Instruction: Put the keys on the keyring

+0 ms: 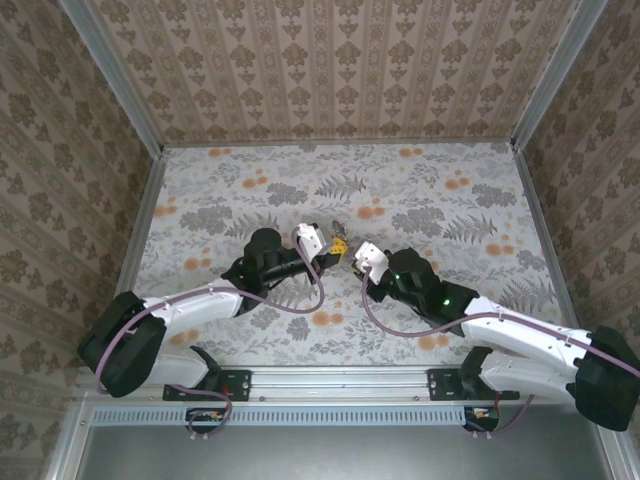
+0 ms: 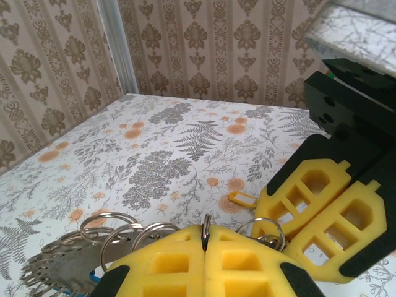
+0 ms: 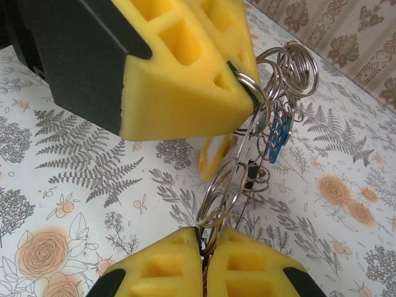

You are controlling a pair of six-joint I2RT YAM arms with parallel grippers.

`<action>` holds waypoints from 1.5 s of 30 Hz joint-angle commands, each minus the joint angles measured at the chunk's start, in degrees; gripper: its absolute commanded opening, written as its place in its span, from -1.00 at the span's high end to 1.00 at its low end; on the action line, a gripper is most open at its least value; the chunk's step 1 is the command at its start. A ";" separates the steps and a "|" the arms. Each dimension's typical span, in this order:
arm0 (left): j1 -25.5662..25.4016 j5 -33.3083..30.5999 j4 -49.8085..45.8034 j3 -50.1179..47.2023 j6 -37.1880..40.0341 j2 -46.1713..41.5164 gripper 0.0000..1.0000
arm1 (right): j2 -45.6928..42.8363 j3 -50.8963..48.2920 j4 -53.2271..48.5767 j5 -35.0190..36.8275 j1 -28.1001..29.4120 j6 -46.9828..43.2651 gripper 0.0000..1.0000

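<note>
Two pairs of jaws clamped on the keyring (image 3: 230, 179), mid-frame in the top view over the counter (image 1: 450, 200). Right wrist view: left jaws pinch its top, right jaws its bottom, long axis running between them; blue key (image 3: 278, 135) dangles nearer left jaws

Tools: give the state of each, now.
Left tool: closed on a ring of the key bunch.
Right tool: closed on the same key bunch.

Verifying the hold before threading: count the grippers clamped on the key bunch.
2. The left gripper pinches one wire ring on the left side of the key bunch. The right gripper pinches rings on its right side, facing the left one.
</note>
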 commanded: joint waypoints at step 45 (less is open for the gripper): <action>-6.54 -12.88 3.83 1.98 7.10 0.23 1.00 | 2.82 5.51 7.24 -13.35 4.66 10.28 1.00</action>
